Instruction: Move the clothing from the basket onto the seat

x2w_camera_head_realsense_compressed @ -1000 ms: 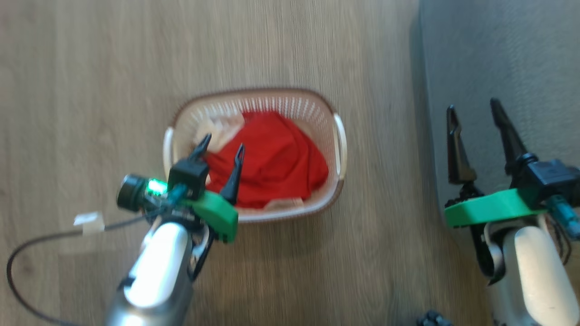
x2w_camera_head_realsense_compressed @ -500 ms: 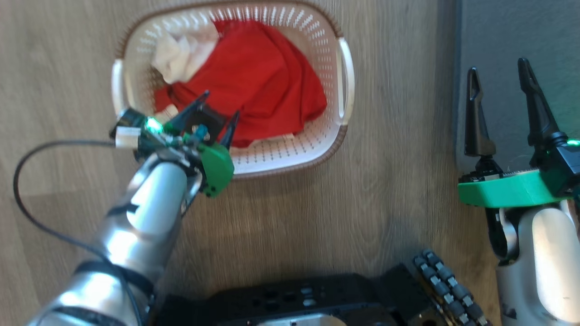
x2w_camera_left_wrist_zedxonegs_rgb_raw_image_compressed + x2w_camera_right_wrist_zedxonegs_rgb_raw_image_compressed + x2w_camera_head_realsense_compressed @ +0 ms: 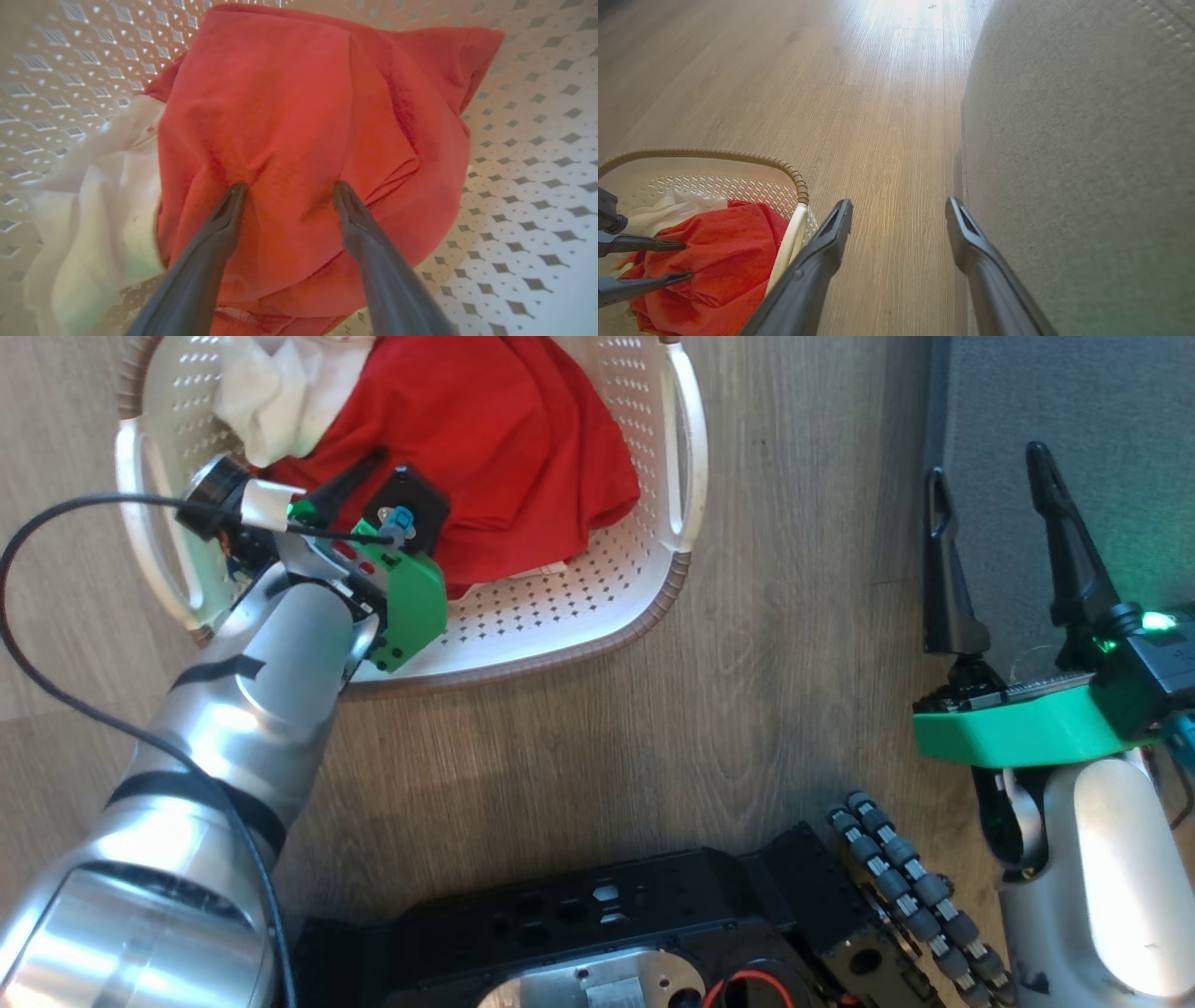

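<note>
The clothing (image 3: 504, 439) is a bunched bright red garment lying in the cream perforated basket (image 3: 579, 588) on the floor. My left gripper (image 3: 289, 186) is down inside the basket and open. Both fingertips (image 3: 236, 196) press into the red clothing (image 3: 289, 116), with a fold of fabric between them. From the right wrist the left gripper (image 3: 688, 260) shows resting on the clothing (image 3: 719, 261). My right gripper (image 3: 987, 462) hangs open and empty at the edge of the grey seat (image 3: 1074, 411). Its fingers (image 3: 822, 252) stand between the basket (image 3: 794, 233) and the seat (image 3: 1087, 140).
A white cloth (image 3: 271, 383) lies in the basket beside the red garment. The basket stands on a wooden floor (image 3: 794, 616). My black base (image 3: 597, 933) and a roller wheel (image 3: 906, 877) sit near the bottom. A black cable (image 3: 56, 691) loops from the left wrist.
The head camera has tilted down, so the basket sits higher in view and my base has come in. My left gripper has sunk into the basket onto the red clothing. Both grippers have stayed open.
</note>
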`<state>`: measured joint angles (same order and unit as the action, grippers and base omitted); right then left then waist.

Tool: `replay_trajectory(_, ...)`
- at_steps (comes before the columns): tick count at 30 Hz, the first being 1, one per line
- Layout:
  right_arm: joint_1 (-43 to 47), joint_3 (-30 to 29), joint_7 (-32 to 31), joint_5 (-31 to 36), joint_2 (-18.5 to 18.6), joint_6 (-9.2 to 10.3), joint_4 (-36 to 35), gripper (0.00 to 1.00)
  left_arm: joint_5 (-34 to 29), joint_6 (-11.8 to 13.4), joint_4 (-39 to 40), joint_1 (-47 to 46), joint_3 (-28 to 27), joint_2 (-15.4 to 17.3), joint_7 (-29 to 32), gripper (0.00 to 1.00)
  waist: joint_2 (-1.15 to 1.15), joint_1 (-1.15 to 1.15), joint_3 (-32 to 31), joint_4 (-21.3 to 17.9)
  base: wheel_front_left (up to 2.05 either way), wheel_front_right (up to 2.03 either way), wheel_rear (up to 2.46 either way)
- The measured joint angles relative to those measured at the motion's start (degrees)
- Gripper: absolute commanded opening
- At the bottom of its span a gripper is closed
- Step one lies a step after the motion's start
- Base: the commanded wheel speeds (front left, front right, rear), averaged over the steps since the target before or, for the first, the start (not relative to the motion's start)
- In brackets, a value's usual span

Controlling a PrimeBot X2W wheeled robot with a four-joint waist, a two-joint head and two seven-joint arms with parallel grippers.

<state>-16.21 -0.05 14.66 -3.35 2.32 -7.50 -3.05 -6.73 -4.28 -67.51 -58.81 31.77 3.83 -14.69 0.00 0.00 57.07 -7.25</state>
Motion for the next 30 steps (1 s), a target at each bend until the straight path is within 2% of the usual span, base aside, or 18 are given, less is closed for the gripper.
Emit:
replay_trajectory(5, 0.2, 0.9, 0.0, -0.3, 0.0, -0.01, -0.1, 1.0, -0.3, 1.5, -4.5, -2.9, 0.3, -0.1, 0.1, 1.0, 0.0, 0.0, 0.5, -1.0, 0.0, 0.0, 0.0)
replay_trajectory(8, 0.5, 1.5, 0.0, -0.6, 0.0, -0.01, -0.3, 1.0, 1.2, 1.5, -5.8, -4.7, -0.5, -0.3, 2.6, 1.0, 0.0, 0.0, 0.8, -1.7, 0.0, 0.0, 0.0)
replay_trajectory(9, 0.5, 1.7, 0.0, -0.7, 0.0, -0.01, -0.3, 1.0, 1.9, 1.4, -5.9, -5.0, -0.8, -0.3, 3.7, 1.0, 0.0, 0.0, 0.8, -1.9, 0.0, 0.0, 0.0)
replay_trajectory(10, 0.6, 1.8, 0.0, -0.7, 0.0, -0.01, -0.4, 1.0, 1.5, -0.3, -5.9, -5.2, 0.4, -0.2, 3.5, 1.0, 0.0, 0.0, 0.9, -2.1, 0.0, 0.0, 0.0)
replay_trajectory(12, 0.6, 1.9, 0.0, -0.7, 0.0, -0.02, -0.7, 1.0, 0.9, -1.6, -6.2, -5.3, 1.2, -0.2, 4.3, 1.0, 0.0, 0.0, 1.2, -2.5, 0.0, 0.0, 0.0)
replay_trajectory(19, 1.3, 2.0, 0.0, -0.7, -0.1, -0.03, -2.0, 1.0, 4.6, -2.0, -6.7, -6.9, -0.6, 0.4, 13.5, 1.0, 0.0, 0.0, 2.0, -3.2, 0.0, 0.0, 0.0)
replay_trajectory(25, 1.9, 1.9, 0.0, -0.7, -0.1, -0.02, -2.7, 1.0, 4.8, -2.0, -6.8, -7.1, -0.3, 0.4, 16.5, 1.0, 0.0, 0.0, 2.5, -3.4, 0.0, 0.0, 0.0)
replay_trajectory(30, 2.0, 1.9, 0.1, -0.7, -0.1, -0.02, -3.1, 1.0, 4.8, -0.7, -6.8, -7.5, -0.1, 0.4, 18.4, 1.0, 0.0, 0.0, 2.8, -3.5, 0.0, 0.0, 0.0)
